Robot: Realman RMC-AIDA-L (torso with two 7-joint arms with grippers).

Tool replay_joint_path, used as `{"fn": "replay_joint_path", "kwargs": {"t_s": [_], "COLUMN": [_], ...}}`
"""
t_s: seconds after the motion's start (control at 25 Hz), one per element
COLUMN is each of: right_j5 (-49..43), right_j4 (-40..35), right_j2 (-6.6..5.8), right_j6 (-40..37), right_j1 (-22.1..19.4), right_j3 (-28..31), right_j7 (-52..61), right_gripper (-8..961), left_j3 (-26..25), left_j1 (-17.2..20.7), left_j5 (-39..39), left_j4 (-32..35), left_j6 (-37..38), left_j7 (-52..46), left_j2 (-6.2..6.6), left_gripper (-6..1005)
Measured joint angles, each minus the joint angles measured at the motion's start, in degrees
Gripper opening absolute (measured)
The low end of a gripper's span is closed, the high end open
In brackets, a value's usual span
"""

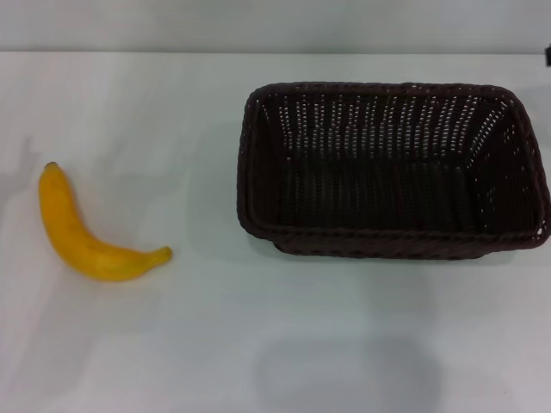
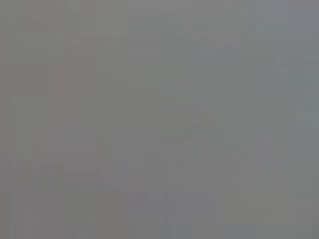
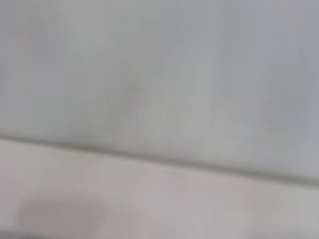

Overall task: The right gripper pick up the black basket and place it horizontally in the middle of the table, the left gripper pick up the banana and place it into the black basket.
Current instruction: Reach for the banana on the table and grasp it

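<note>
The white table [image 1: 258,344] carries the banana [image 1: 82,237] left; the black basket [image 1: 392,245] right.

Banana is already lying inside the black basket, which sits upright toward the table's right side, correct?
Not quite. The head view shows the banana lying on the bare table, well to the left of the black basket and apart from it. The rest holds: the basket sits upright toward the right, and it is empty.

Plain pale grey wall [image 1: 258,24] behind, soft even light, faint shadows
</note>
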Motion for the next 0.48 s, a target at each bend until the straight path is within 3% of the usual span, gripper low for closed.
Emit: {"fn": "replay_joint_path", "kwargs": {"t_s": [0.08, 0.24, 0.36, 0.48], "right_j5": [5.08, 20.64, 35.27, 49.98], "right_j4": [0.59, 3.31, 8.20, 15.37], "right_j2": [-0.02, -0.03, -0.15, -0.27], "right_j6": [-6.75, -21.35, -30.22, -33.60], "right_j1": [-3.36, -11.29, -15.87, -17.97], "right_j3": [0.03, 0.05, 0.26, 1.91], "right_j7": [-5.86, -21.40, -35.95, -53.18], "right_gripper": [809, 810, 810, 810], "left_j3": [0.05, 0.02, -0.03, -0.36], "left_j1": [1.76, 8.10, 11.99, 14.04], "left_j5": [2.14, 9.56, 19.88, 32.97], "left_j4": [3.41, 16.67, 29.67, 41.32], "left_j6": [1.48, 9.85, 19.54, 27.34], "left_j7": [-5.63, -23.07, -38.54, -57.03], "left_j2": [0.26, 0.53, 0.70, 1.13], "left_gripper": [858, 858, 858, 858]}}
